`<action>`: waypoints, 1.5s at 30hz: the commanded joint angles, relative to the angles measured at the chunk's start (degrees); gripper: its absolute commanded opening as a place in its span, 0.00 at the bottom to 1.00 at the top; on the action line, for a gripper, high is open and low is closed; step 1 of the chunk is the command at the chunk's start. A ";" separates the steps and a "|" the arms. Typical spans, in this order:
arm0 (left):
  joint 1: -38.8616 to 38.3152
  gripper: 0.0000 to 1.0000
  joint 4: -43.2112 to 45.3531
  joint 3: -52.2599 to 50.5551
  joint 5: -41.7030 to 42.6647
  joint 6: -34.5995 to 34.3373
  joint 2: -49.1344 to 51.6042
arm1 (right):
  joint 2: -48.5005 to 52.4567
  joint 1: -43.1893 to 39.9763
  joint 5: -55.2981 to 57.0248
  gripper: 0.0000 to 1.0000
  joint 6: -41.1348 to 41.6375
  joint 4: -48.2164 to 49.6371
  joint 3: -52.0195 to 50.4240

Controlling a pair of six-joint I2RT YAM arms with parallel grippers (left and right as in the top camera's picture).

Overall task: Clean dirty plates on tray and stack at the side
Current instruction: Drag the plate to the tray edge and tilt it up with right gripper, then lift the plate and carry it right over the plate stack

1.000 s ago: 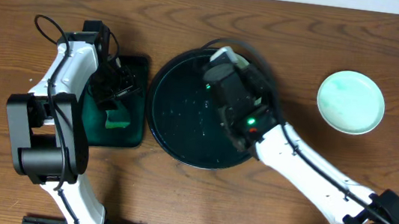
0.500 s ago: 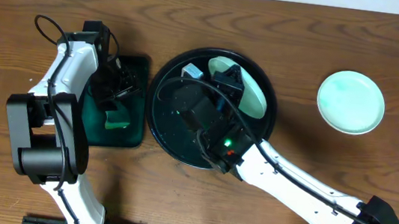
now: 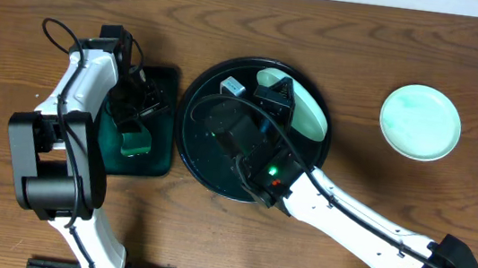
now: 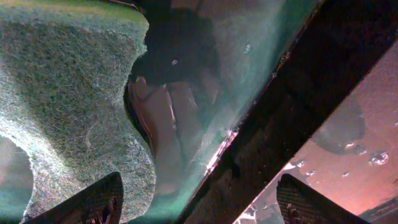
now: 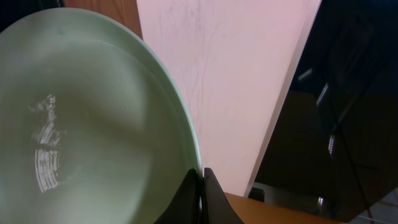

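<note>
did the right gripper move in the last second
Yes. Against the tray, the right gripper swung left, toward the tray's middle, uncovering the plate it pinches.

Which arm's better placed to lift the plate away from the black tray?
Right. The right gripper is pinched on the rim of the plate above the black tray. The left gripper is open over the sponge on the green tray, away from that plate.

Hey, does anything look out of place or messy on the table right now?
Nothing spilled or broken. Only the plate above the black tray looks tipped, its rim pinched by the right gripper, a whitish smear on its face.
</note>
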 commanded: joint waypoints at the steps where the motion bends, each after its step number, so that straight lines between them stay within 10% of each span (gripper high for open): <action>1: -0.02 0.79 -0.37 -0.09 0.74 -0.09 -0.31 | -1.55 0.15 0.00 0.01 1.95 0.02 0.22; 18: -0.02 0.79 -0.61 -0.09 0.74 -0.09 -0.31 | -1.88 -2.14 -12.31 0.01 33.18 -12.72 0.33; 27: -0.02 0.80 -0.61 -0.09 0.74 -0.09 -0.31 | -3.50 -0.09 -8.15 0.01 34.56 -17.38 1.68; 37: -0.02 0.79 -0.76 -0.09 0.74 -0.09 -0.31 | -4.79 -10.73 -27.87 0.01 78.77 -21.40 1.70; 45: -0.02 0.80 -0.76 -0.09 0.74 -0.09 -0.31 | -16.46 -25.62 -28.81 0.01 95.58 -24.85 1.77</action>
